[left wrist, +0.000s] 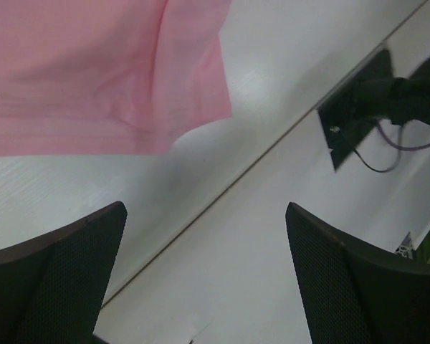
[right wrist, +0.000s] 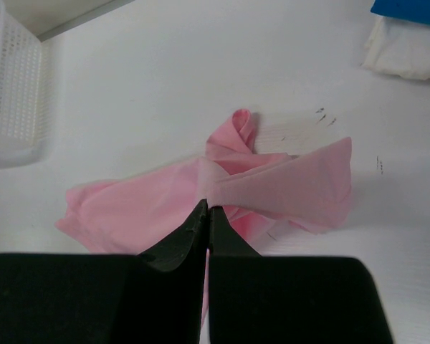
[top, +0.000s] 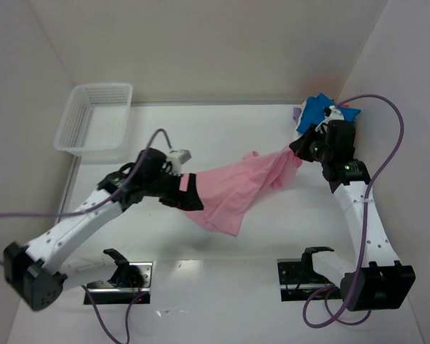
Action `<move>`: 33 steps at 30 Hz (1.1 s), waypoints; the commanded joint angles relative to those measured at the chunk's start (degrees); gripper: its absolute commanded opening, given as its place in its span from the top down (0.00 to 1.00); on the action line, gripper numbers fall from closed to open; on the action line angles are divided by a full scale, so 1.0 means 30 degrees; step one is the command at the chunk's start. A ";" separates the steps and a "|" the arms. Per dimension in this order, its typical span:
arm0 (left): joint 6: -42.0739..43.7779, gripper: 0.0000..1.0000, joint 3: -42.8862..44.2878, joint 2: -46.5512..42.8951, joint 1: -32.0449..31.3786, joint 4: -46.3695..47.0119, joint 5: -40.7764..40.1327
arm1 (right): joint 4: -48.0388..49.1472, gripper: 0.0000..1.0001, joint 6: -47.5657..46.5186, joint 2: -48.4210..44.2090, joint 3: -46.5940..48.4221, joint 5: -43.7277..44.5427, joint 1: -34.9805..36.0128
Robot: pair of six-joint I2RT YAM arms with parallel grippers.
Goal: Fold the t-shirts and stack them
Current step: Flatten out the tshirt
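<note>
The light pink t-shirt hangs stretched and crumpled over the table's middle. My right gripper is shut on its right end; the right wrist view shows the jaws pinching a fold of the pink cloth. My left gripper is at the shirt's left end, open and empty; in the left wrist view its fingers stand wide apart, below the pink cloth. A bright blue t-shirt lies at the back right over a white one, with a lavender one beside it.
A white mesh basket stands at the back left and also shows in the right wrist view. Both arm mounts sit at the near edge. White walls enclose the table on three sides.
</note>
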 commanded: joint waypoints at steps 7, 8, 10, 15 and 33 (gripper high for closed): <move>-0.1990 0.00 0.0148 0.5094 -0.1786 0.3002 -0.3264 | 0.0674 0.98 -0.0287 -0.0110 -0.0030 0.1126 0.0167; -0.2215 0.00 0.0148 0.5095 -0.1793 0.3206 -0.3531 | 0.0674 0.98 -0.0287 -0.0102 -0.0030 0.1126 0.0167; -0.2224 0.02 0.0148 0.5487 -0.1793 0.3430 -0.3747 | 0.0674 0.98 -0.0287 -0.0102 -0.0030 0.1126 0.0167; -0.2000 0.07 0.0925 0.7230 -0.2934 0.4475 -0.3747 | 0.1055 0.97 -0.0287 0.0048 -0.0645 0.1126 0.0167; -0.0935 0.11 0.4279 1.2117 -0.8004 0.2277 -0.9451 | 0.1055 0.95 -0.0287 0.0250 -0.0997 0.2121 0.0167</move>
